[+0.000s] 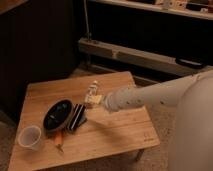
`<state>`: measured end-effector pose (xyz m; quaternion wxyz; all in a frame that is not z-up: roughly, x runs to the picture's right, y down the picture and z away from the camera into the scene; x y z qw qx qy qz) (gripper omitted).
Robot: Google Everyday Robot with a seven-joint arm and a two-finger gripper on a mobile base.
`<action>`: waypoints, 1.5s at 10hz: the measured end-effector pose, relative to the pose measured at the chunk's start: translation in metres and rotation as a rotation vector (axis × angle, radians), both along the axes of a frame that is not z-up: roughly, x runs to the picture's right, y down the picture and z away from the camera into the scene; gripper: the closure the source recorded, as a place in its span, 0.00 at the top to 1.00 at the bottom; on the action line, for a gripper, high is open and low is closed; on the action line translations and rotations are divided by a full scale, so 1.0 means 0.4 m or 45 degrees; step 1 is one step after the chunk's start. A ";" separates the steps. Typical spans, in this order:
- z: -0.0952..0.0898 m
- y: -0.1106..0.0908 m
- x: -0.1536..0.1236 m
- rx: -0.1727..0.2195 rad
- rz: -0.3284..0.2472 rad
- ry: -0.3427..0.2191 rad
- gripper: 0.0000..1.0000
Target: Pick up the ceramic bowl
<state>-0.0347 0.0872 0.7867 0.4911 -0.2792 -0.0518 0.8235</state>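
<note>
Wooden counter [120, 135], glossy black ceramic bowl [57, 114] on its left half, gripper [92, 95] over the counter's middle, right of the bowl and apart from it, how wide it stands cannot be told, ribbed black rectangular object [76, 118] just beside the bowl, translucent plastic cup [30, 137] at the near-left corner.

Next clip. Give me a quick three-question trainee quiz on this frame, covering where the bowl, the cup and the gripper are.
1. True or false: the gripper is holding the ceramic bowl.
2. Which thing lies right beside the bowl, on its image-right side? A) the plastic cup B) the black ribbed object C) the small orange item
3. Where on the wooden table does the cup stand?

Key
1. False: the gripper is image-right of the bowl and beyond the ribbed object, apart from the bowl.
2. B.
3. Near the front left corner, as the camera sees it.
</note>
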 end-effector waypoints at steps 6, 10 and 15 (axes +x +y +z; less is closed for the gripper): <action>0.000 -0.001 0.002 0.001 0.001 0.001 0.80; 0.000 -0.001 0.002 0.001 0.001 0.001 0.80; -0.007 -0.007 0.000 0.009 -0.005 0.002 0.80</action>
